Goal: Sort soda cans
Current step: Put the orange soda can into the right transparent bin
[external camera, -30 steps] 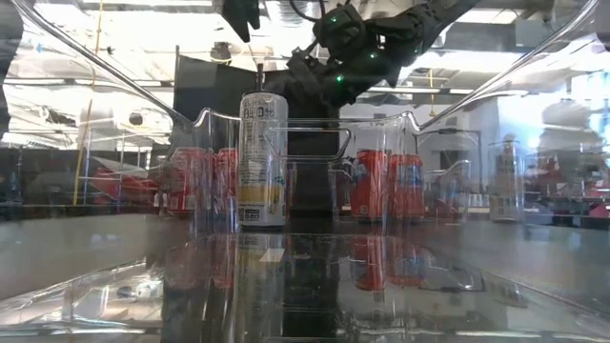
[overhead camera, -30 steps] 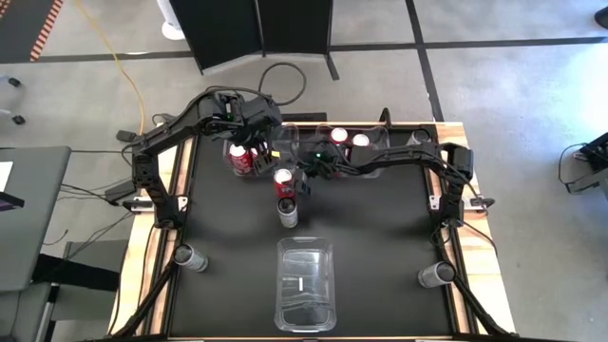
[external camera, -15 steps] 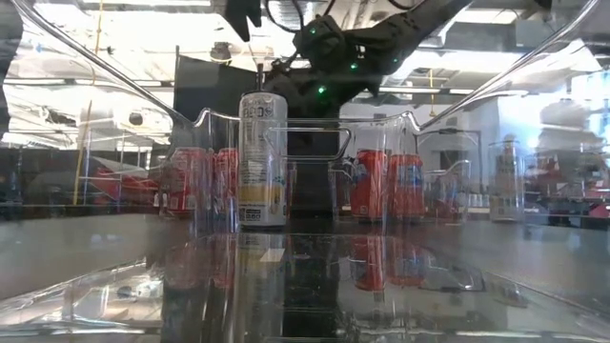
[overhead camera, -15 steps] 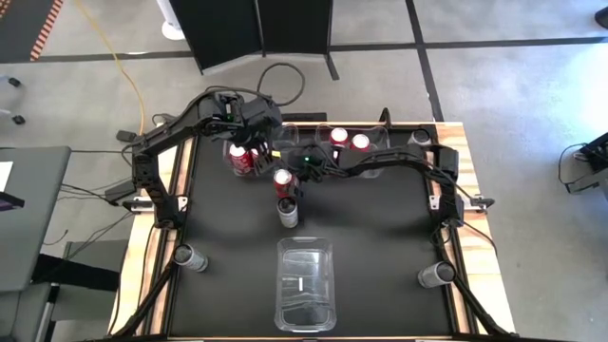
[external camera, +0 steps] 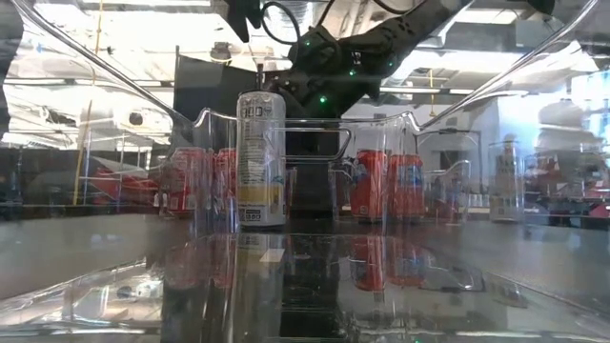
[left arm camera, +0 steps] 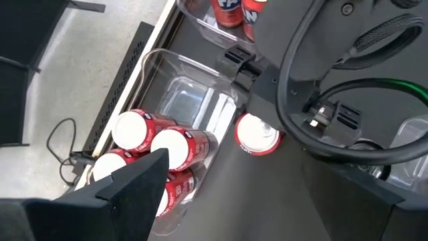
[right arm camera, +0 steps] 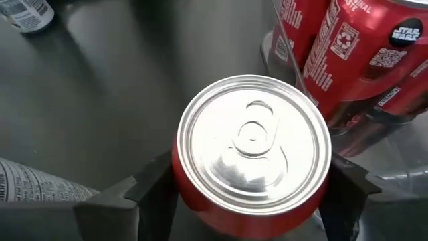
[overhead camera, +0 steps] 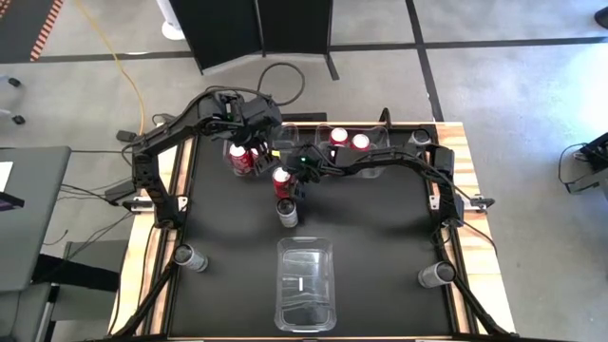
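From above, the right gripper (overhead camera: 284, 182) reaches across to a red can (overhead camera: 281, 176) standing mid-tabletop (overhead camera: 380, 237), just beyond a grey can (overhead camera: 287, 211), likely to lift it out for sorting. The left gripper (overhead camera: 255, 133) waits, fingers apart, over the far-left bin (overhead camera: 245, 163) already stocked with red cans.

Low down, the grey can (external camera: 261, 159) stands upright on the tabletop.

Left wrist: the red can (left arm camera: 257, 133) sits just beside that bin (left arm camera: 184, 94).

Right wrist: the fingers (right arm camera: 154, 184) flank the red can (right arm camera: 253, 150) on both sides; whether they're clamped, I cannot tell.
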Action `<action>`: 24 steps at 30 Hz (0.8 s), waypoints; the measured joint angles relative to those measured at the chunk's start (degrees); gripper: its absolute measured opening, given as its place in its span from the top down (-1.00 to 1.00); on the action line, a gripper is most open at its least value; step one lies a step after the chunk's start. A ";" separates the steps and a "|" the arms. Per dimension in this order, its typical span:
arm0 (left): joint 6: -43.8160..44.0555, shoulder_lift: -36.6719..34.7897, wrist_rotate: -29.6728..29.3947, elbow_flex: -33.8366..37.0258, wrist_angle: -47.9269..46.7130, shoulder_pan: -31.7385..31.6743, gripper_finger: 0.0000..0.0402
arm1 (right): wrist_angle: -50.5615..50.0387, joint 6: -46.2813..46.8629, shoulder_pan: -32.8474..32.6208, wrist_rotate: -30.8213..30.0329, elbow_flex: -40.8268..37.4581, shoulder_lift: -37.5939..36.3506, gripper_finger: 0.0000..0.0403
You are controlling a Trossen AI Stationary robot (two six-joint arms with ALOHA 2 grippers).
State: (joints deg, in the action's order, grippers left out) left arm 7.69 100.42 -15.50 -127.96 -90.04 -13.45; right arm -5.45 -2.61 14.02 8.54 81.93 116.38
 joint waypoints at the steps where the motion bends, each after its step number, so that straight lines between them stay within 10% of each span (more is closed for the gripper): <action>1: 0.06 0.00 -0.03 0.00 -0.02 0.00 -0.66 | 0.06 0.00 0.00 0.02 0.00 -0.02 -0.40; 24: -1.96 0.00 -1.82 0.00 2.97 -0.07 -0.66 | -23.24 0.86 5.89 -6.32 -2.53 -28.73 -0.37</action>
State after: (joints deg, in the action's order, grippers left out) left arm 5.73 100.42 -17.32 -127.96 -87.07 -13.52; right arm -28.69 -1.76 19.91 2.22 79.40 87.64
